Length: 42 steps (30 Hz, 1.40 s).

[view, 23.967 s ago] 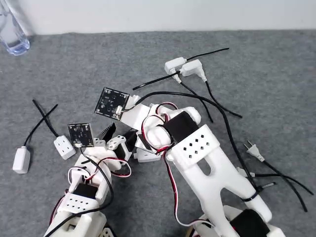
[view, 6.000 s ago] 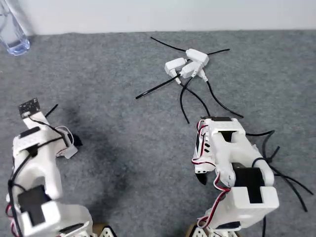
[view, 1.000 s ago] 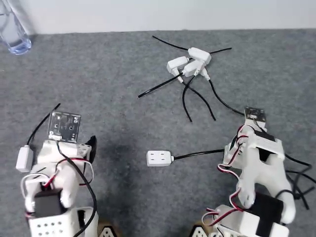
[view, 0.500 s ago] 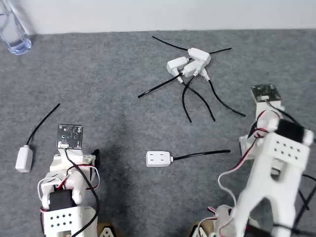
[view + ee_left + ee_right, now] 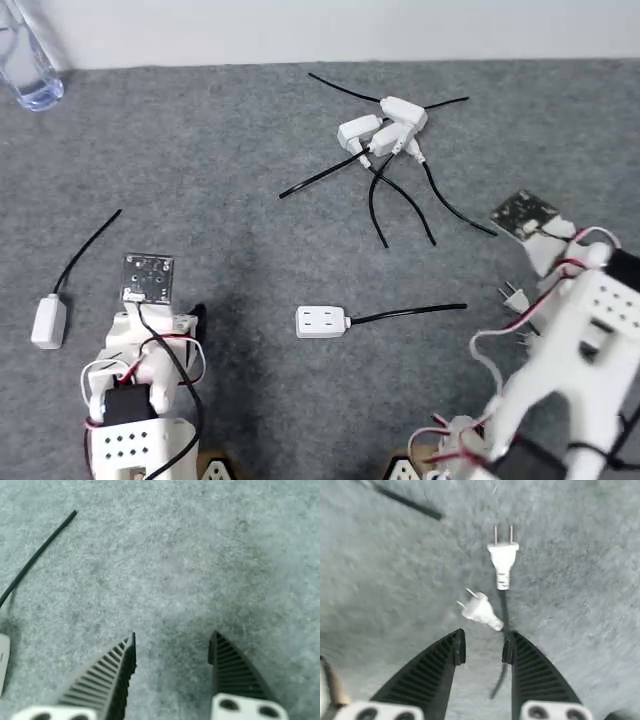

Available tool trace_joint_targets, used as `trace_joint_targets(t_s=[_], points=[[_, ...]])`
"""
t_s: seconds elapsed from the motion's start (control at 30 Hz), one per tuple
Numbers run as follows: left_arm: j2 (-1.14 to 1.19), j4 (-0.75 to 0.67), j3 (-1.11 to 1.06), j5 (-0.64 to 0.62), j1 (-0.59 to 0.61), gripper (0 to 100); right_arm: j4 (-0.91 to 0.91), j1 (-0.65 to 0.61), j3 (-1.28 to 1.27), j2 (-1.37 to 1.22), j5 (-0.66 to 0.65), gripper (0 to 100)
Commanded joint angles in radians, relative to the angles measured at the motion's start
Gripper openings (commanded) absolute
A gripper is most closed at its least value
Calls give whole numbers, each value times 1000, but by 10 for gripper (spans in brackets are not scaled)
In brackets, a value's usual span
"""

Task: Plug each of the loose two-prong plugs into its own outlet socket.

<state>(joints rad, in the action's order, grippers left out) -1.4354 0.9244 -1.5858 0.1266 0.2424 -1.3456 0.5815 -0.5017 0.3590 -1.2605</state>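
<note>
Glass (image 5: 25, 72) well apart from loose plugs (image 5: 502, 560)

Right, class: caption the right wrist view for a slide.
Open right gripper facing a corded two-prong plug and a second plug on grey felt.

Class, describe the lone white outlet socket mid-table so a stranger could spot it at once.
On the grey table, look between the left arm and the right arm. There lies a white outlet socket, black cord running toward the right arm. Unlike the tangled cluster farther back, it lies alone, slots up.
</note>
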Motion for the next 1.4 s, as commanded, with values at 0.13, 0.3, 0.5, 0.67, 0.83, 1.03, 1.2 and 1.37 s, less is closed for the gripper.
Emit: trace_joint_targets(t_s=[0.13,0.3,0.5,0.67,0.83,1.03,1.2,1.37], points=[[-9,-38,5,11,-46,224,114,24,61,-183,-181,127],[-9,-38,4,11,-46,224,214,-35,60,-294,-146,127],[-9,-51,2,11,-46,224,314,-101,71,-414,-64,128],[-9,-51,2,11,-46,224,355,-105,104,-456,-31,224],[-9,-51,2,11,-46,224,337,-120,124,-469,-31,238],[-9,-51,2,11,-46,224,335,-136,124,-499,-25,202],[-9,-52,2,11,-46,224,335,-136,120,-532,-25,201],[-9,-52,2,11,-46,224,343,-142,124,-561,25,198]])
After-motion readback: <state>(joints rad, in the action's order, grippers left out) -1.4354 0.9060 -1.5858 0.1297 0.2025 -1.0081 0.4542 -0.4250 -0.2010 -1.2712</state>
